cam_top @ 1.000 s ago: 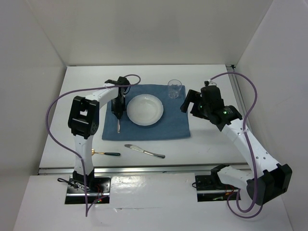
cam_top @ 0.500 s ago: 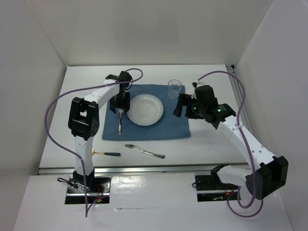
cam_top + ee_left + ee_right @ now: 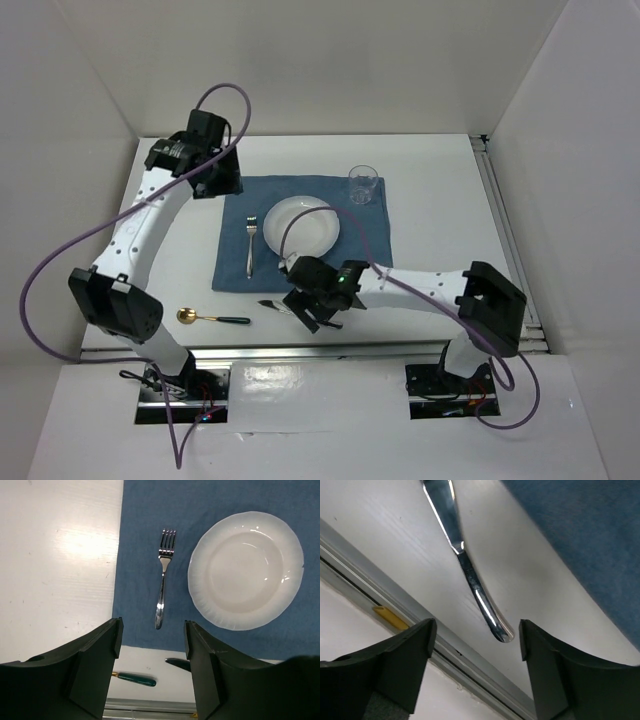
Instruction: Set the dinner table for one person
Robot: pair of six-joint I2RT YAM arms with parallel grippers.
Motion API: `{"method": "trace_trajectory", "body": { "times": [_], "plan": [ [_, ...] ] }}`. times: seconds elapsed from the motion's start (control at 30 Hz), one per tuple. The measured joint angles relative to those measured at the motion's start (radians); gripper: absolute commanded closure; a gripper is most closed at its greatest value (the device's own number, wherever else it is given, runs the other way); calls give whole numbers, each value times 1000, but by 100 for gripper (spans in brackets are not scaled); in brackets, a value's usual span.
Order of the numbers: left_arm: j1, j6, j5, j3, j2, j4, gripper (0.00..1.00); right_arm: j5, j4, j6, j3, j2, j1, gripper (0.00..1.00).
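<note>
Place: robot laboratory test cell.
Walls: plain white panels (image 3: 320,70) close the left, far and right sides.
Table: large flat matte-white tabletop (image 3: 440,220) with aluminium rails (image 3: 508,245).
Machines: white jointed left arm (image 3: 145,215) and right arm (image 3: 420,287) with purple cables (image 3: 226,86), bolted at the near edge.

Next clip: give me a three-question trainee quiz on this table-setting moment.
1. True or false: the fork lies on the blue mat, apart from the plate.
2. Which item is the right gripper, jaws open, poised over? A fork, B knife, C plate.
3. Short answer: what does the left gripper hold?
Key: 1 true; 2 B; 3 nothing, its jaws stand open and empty.
</note>
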Motion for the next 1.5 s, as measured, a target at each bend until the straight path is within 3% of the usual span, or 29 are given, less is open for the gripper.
{"method": "trace_trajectory", "body": {
  "times": [0.3, 0.43, 0.7, 0.87, 1.5],
  "plan": [
    [63, -1, 64, -154, -1, 20, 33, 33, 86, -58, -22, 82, 31, 38],
    [67, 0, 78, -166, 0, 24, 33, 29, 128, -68, -43, 116, 33, 39],
    [103, 0, 85, -166, -1, 32, 33, 8, 186, -69, -62, 151, 41, 52],
    [113, -1, 89, -166, -5, 37, 33, 1, 203, -73, -62, 156, 49, 71],
    [149, -6, 101, -191, -58, 62, 34, 65, 161, -148, -58, 127, 109, 76]
  ]
}}
